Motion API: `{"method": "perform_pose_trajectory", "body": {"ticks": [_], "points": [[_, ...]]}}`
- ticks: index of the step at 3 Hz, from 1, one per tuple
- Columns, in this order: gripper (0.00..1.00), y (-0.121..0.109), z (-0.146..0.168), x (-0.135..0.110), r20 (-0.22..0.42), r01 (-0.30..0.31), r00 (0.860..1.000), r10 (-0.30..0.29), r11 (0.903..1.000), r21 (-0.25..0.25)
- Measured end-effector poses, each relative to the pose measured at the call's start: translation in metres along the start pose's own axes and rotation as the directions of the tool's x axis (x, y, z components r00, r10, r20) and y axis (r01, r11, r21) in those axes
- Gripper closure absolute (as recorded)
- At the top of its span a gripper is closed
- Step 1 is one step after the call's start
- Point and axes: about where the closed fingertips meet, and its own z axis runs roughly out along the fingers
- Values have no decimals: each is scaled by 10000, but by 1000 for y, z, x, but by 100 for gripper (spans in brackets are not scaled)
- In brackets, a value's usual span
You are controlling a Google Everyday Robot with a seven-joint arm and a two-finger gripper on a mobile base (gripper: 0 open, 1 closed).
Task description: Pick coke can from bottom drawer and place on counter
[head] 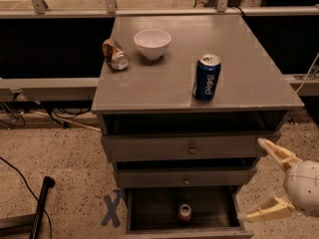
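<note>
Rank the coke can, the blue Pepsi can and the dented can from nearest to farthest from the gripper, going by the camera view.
The gripper hangs open at lower right, beside the drawer fronts.
1. Coke can: upright in the open bottom drawer, just beside the gripper.
2. Blue Pepsi can: upright on the counter, near its front right.
3. Dented can: on its side at the counter's left edge.

Matt grey counter, glossy blue can, smooth cream plastic claw low right beside bottom drawer

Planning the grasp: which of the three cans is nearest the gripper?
The red coke can in the bottom drawer, left of the open gripper at lower right; the blue can and brownish-gold can sit on the counter.
</note>
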Motion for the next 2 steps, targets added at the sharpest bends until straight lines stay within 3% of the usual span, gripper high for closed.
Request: {"method": "perform_pose_trajectory", "body": {"ticks": [1, 2], "points": [[0, 7, 13, 5, 293, -437, 9985, 456, 9970, -644], [0, 38, 51, 29, 1245, -1164, 9832, 1332, 9842, -1336]]}}
